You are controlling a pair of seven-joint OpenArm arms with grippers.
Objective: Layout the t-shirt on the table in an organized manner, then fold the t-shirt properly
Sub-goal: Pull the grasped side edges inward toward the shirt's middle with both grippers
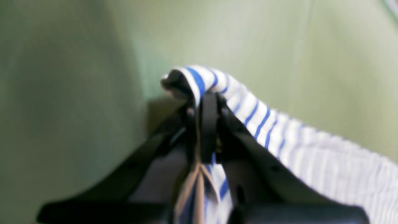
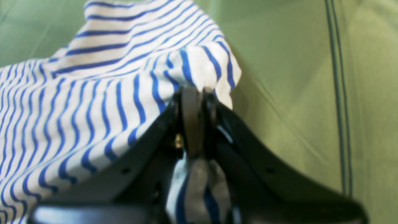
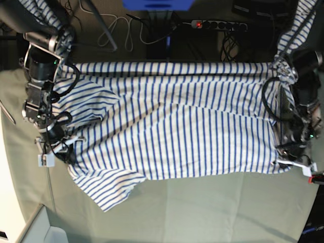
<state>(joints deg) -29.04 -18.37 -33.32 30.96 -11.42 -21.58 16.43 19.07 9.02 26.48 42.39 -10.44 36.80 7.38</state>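
Left gripper [image 1: 207, 102]: jaws pinched tight on bunched edge of striped t-shirt [image 1: 311, 149], cloth trailing off right. Right gripper [image 2: 194, 99]: jaws clamped on another gathered edge. T-shirt stretched between both arms across pale green table [image 3: 202, 212]; one short sleeve [image 3: 109, 190] droops onto table near right arm.

power strip [image 3: 218, 24]: beyond the far edge, right of centre, 1 red light lit at its left end
cables [image 3: 119, 31]: pale loops on the dark floor beyond the far edge, left of centre
blue object [image 3: 158, 4]: top edge, centre
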